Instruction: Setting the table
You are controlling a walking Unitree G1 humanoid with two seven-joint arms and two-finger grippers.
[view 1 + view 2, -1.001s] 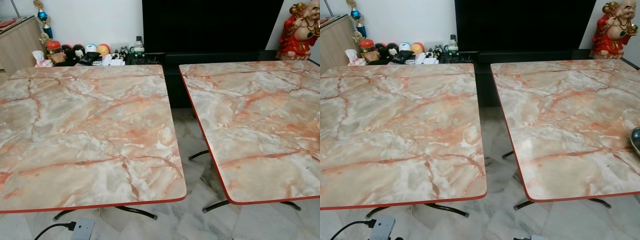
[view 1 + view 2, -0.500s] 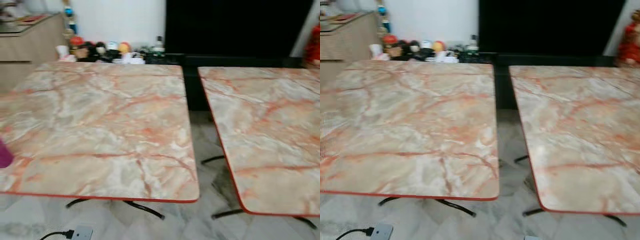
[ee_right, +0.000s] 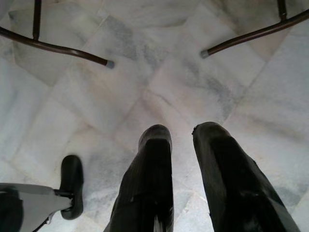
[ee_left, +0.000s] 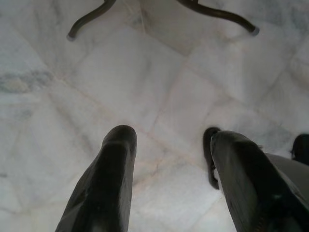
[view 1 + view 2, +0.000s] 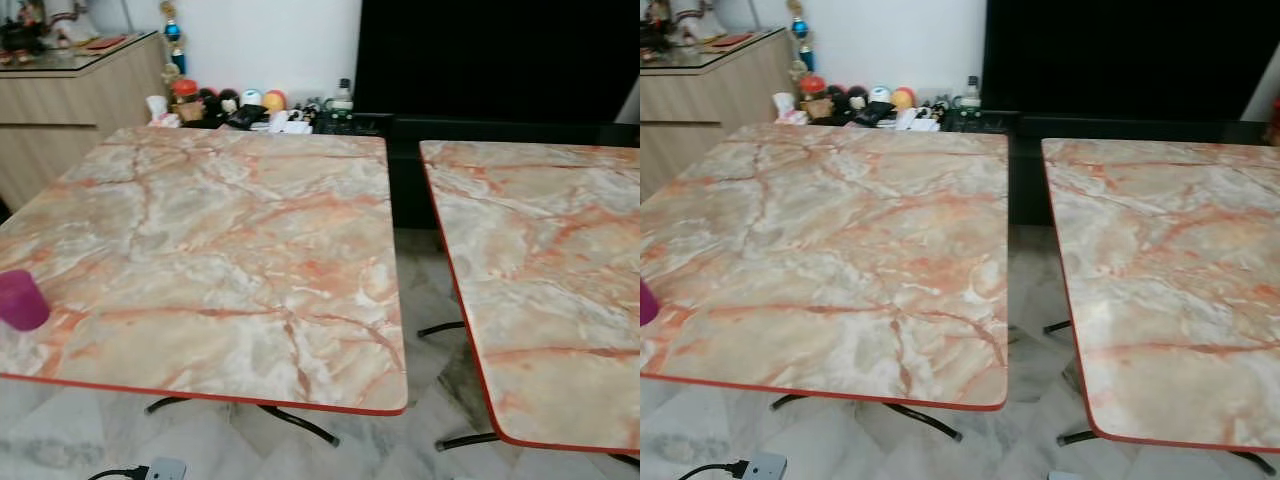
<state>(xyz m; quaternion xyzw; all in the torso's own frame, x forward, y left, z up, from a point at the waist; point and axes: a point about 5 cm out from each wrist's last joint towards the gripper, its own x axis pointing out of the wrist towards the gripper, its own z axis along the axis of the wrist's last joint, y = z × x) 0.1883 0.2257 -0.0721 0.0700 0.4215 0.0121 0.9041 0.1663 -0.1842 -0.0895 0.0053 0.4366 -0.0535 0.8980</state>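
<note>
Where the head camera looks down, the stock reads as follows.

Tables: two, marble-patterned with red edging, set side by side with a strip of floor between; the left table (image 5: 230, 250) is seen almost whole, the right table (image 5: 550, 290) is cut by the frame edge.
Cups: one purple cup (image 5: 20, 300), upright on the left table, near its front left corner, well apart from both grippers.
Table legs: dark curved metal legs (image 5: 290, 420) under the left table's front edge; more of the same under the right table.
Floor: pale marble tiles (image 4: 159, 96), grey-veined, seen under and between the tables.
Cabinet: one light wooden cabinet (image 5: 70, 110) behind the left table, at the far left, with small items on top too blurred to name.
Small ornaments: a cluster of round figures and bottles (image 5: 250, 105) against the white wall behind the left table; count unclear.
Dark panel: one large black surface (image 5: 500, 60) behind both tables.
Left wrist camera: one, white, with a black cable, held above the floor (image 5: 160, 468) in front of the left table.
Left gripper (image 4: 171, 140): hangs over the floor tiles, fingers spread apart, nothing between them.
Right gripper (image 3: 182, 133): hangs over the floor tiles near table legs, fingers parted by a narrow gap, nothing held.
</note>
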